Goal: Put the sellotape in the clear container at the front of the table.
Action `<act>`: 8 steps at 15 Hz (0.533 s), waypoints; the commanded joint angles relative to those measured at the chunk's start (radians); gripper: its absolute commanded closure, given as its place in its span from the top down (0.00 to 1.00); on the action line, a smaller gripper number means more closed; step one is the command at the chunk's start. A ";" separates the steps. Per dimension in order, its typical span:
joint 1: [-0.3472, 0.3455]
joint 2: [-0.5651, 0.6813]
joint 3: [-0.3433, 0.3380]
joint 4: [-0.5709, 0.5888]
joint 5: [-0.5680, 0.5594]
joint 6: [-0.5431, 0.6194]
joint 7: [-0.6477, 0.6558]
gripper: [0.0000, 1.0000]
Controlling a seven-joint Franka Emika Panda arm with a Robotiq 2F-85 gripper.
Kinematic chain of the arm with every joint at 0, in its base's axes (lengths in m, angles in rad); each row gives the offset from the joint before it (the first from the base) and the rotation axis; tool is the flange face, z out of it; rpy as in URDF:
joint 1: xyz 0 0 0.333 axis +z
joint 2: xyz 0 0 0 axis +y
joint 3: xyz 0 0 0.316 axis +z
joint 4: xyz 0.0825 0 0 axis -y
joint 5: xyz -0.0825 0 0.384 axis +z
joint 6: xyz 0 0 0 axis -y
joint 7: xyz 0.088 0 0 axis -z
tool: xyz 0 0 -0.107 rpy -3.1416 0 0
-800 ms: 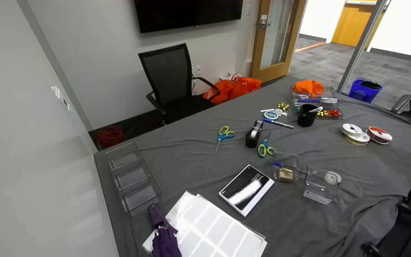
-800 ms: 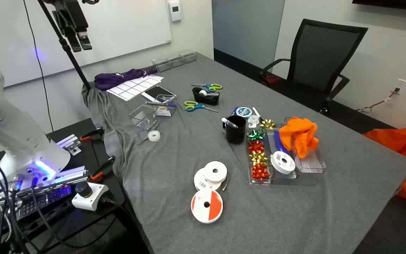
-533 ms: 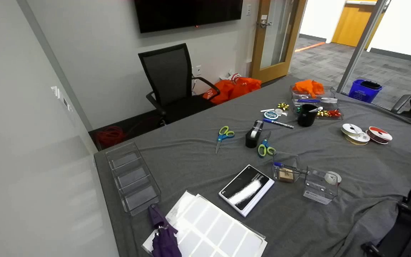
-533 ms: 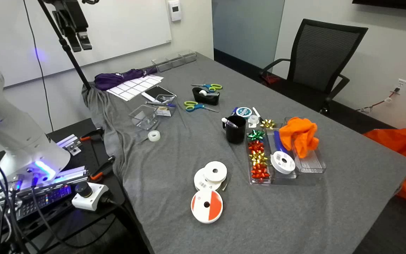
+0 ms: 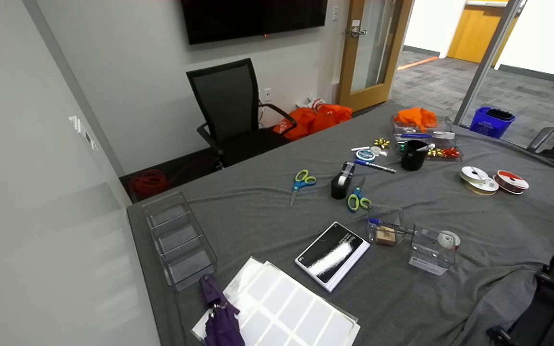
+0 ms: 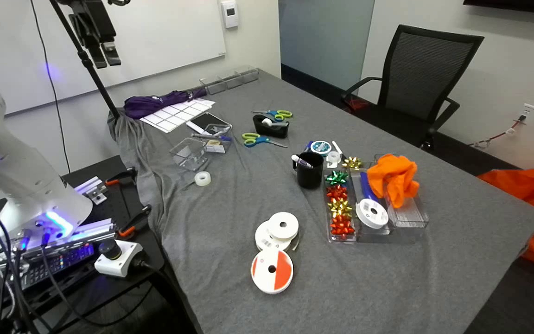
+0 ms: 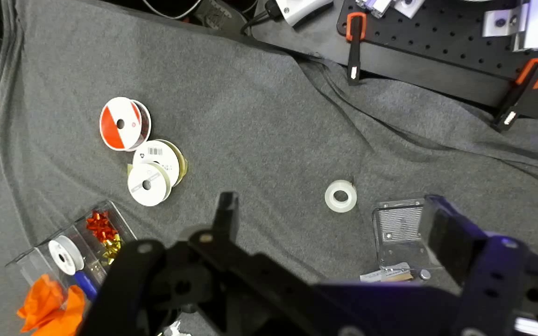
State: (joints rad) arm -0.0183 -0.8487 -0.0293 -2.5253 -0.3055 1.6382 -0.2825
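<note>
The sellotape is a small whitish roll lying flat on the grey cloth; it also shows in both exterior views. The clear container is a small squarish transparent box beside it, apart from the roll in the wrist view and with nothing seen inside. It also shows in both exterior views. My gripper is open and empty, its fingertips wide apart. One finger covers part of the container in the wrist view. In an exterior view the gripper hangs high above the table.
A similar clear box with a blue marker and a small carton stands next to the container. A black notebook, tape dispenser, scissors, mug, ribbon spools and stepped tray are on the table.
The arm, gripper, sellotape and container have not visibly moved. Only a dark shape at the right edge of an exterior view has shifted slightly.
</note>
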 commanded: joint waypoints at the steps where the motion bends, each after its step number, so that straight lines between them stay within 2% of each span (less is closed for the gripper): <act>1: 0.025 0.001 -0.017 0.003 -0.012 -0.007 0.014 1.00; 3: 0.020 0.013 -0.014 0.000 -0.015 0.005 0.030 1.00; 8: -0.012 0.077 -0.039 -0.018 0.033 0.065 0.186 1.00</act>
State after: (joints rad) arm -0.0123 -0.8267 -0.0426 -2.5348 -0.3024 1.6596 -0.1745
